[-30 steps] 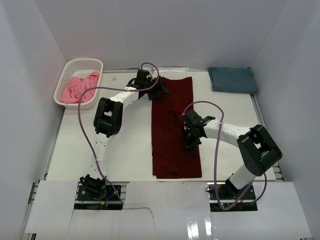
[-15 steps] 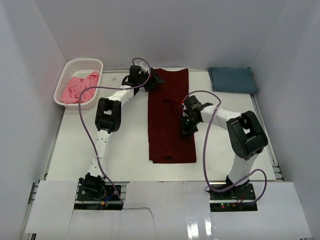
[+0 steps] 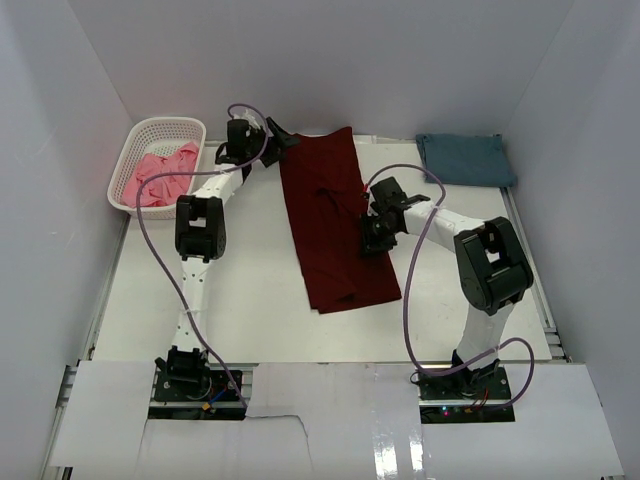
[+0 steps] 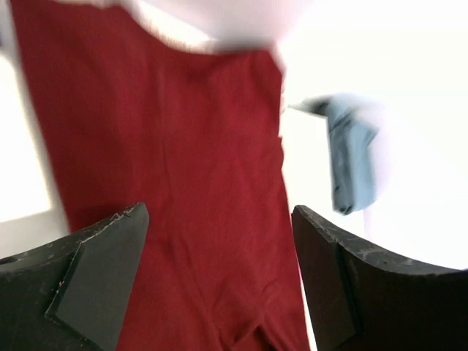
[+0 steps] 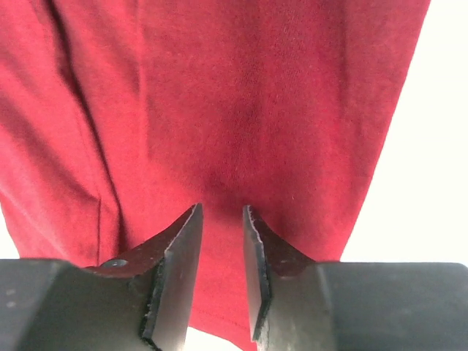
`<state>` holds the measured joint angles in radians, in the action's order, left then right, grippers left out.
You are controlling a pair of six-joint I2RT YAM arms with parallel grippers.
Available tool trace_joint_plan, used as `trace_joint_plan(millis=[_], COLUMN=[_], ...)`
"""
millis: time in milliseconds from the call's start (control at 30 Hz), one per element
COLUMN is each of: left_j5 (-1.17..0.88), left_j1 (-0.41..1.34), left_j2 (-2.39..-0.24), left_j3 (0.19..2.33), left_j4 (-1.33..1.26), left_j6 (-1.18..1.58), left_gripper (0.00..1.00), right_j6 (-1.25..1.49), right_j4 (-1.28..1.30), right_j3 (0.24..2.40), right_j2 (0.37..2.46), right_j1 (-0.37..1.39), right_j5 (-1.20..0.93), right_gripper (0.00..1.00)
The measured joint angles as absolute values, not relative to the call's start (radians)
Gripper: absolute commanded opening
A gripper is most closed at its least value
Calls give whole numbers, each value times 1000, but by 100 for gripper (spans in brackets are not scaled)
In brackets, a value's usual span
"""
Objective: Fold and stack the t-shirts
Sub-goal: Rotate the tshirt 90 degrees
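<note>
Maroon t-shirt [image 3: 335, 262] between basket [image 3: 168, 123] and slate-blue t-shirt [image 3: 465, 160]; left pincer [image 4: 219, 216] agape, right pincer [image 5: 221, 209] slightly open over it.

- A white plastic lattice basket [image 3: 163, 140] sat at the far left corner of the desk, close against the left wall.
- The desk [image 3: 250, 290] had a plain, matte white top.
- Bare pale walls [image 3: 300, 60] closed in the left, back and right sides.
- White sheets [image 3: 330, 410] lay over the near edge, with one glossy patch catching the light.
</note>
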<state>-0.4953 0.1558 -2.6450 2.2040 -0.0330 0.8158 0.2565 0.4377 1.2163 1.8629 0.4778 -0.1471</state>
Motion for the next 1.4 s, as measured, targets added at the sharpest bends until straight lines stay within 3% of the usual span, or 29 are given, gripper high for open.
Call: trace_joint_plan(millis=[100,233,433,867,1400], left_j5=[-495,-500,-530,-434,-416], left_j1=[119,80,88,192,274], left_j2=[-2624,-2569,-2462,-2384,-2474], left_j3=[2237,2233,2157,1971,2114], left_j4=[-42,-51,-54,132,183], left_j6=[821,819,810,663,610], left_gripper=[91,91,91,93,93], right_j6=[242,229,257,359,396], right_j4=[442,399,337,300,200], right_j3=[1215,1169,1081,901,856], right_j2=[1820,1658,1475,1553,1615], right_j1=[478,482,501,582,608], right_j5=[-147,-182,-296,-406,-431], right_gripper=[46,40,50,49,44])
